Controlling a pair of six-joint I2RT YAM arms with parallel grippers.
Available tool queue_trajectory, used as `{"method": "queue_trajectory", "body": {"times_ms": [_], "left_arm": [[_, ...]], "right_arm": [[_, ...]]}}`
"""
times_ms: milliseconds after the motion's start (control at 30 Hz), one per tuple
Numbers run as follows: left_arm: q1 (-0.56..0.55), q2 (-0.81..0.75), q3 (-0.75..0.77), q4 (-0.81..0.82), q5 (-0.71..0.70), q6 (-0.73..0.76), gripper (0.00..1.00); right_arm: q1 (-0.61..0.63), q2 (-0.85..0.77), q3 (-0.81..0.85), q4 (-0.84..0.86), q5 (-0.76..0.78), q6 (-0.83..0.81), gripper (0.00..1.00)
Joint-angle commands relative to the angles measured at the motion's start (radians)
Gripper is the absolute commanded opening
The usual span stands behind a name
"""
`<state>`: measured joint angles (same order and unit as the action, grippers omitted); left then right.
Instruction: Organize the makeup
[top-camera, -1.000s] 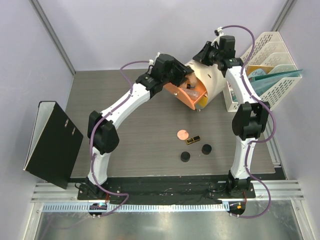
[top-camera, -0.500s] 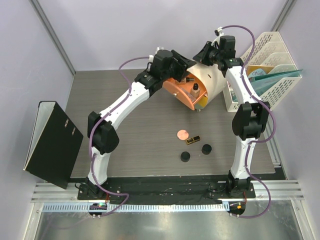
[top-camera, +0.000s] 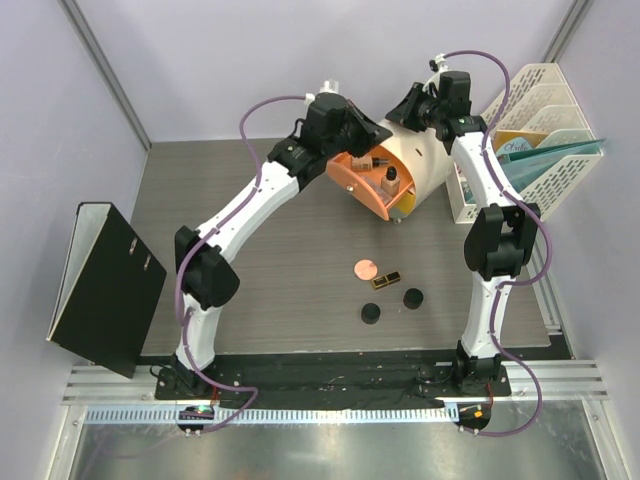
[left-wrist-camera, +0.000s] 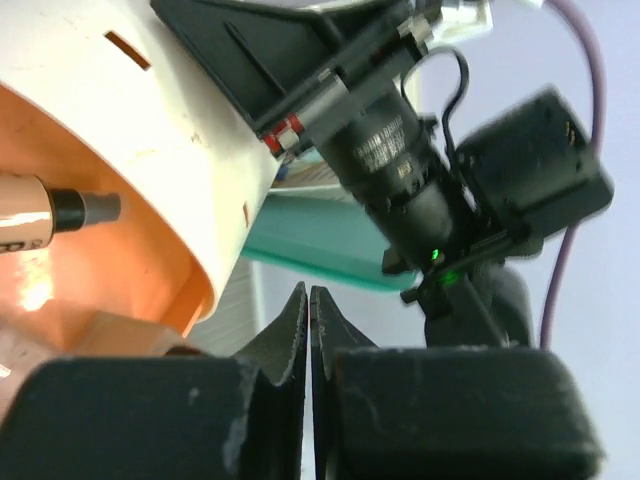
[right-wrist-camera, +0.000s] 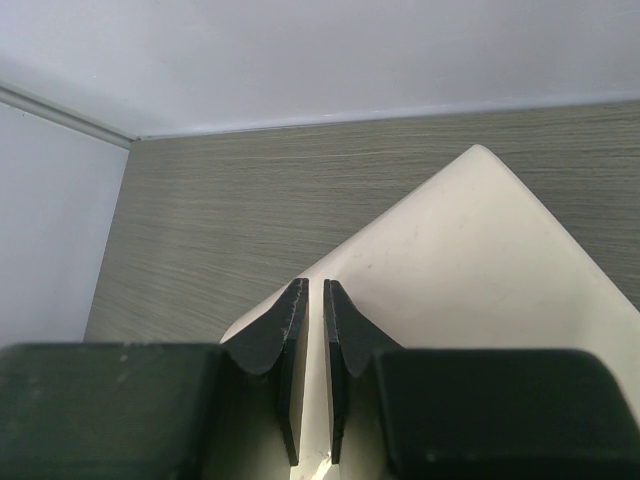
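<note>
A pink round compact (top-camera: 367, 268), a black-gold lipstick (top-camera: 386, 279) and two black round jars (top-camera: 412, 297) (top-camera: 370, 314) lie on the table's middle. A beige bottle with a black cap (top-camera: 387, 180) (left-wrist-camera: 55, 212) sits in the open orange drawer (top-camera: 358, 182) of the cream drum box (top-camera: 425, 160). My left gripper (top-camera: 366, 136) (left-wrist-camera: 308, 290) hovers just above and behind the drawer, shut and holding nothing. On the box's top, my right gripper (top-camera: 402, 108) (right-wrist-camera: 309, 284) is shut on the cream wall (right-wrist-camera: 470, 270).
A black binder (top-camera: 105, 285) leans at the table's left edge. A white file rack (top-camera: 530, 95) with teal folders stands at the back right, just to the right of the drum box. A yellow drawer (top-camera: 406, 205) peeks out under the orange one.
My left gripper has pulled up and back out of the orange drawer and closed, leaving the beige bottle standing inside. The right arm has not moved.
</note>
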<state>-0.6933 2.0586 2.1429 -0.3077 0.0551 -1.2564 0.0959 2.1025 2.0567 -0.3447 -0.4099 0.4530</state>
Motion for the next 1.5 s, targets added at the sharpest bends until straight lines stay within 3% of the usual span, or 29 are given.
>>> {"method": "queue_trajectory", "body": {"times_ms": [0, 133, 300, 500, 767, 1467], "left_arm": [[-0.078, -0.038, 0.179, -0.216, -0.066, 0.345, 0.00], [-0.158, -0.008, 0.256, -0.424, -0.233, 0.587, 0.07], [-0.242, 0.003, 0.241, -0.505, -0.431, 0.796, 0.22], [-0.259, 0.014, 0.213, -0.544, -0.529, 0.828, 0.32], [-0.267, 0.024, 0.210, -0.492, -0.592, 0.887, 0.59], [-0.244, 0.101, 0.255, -0.340, -0.555, 0.847, 0.68]], "right_arm": [[-0.005, 0.013, -0.055, -0.165, 0.020, -0.011, 0.18], [-0.005, 0.010, -0.064, -0.165, 0.022, -0.014, 0.18], [-0.005, 0.007, -0.078, -0.166, 0.022, -0.014, 0.18], [-0.007, 0.004, -0.092, -0.165, 0.023, -0.019, 0.18], [-0.007, 0.004, -0.096, -0.166, 0.022, -0.017, 0.18], [-0.007, 0.004, -0.095, -0.174, 0.022, -0.030, 0.18]]}}
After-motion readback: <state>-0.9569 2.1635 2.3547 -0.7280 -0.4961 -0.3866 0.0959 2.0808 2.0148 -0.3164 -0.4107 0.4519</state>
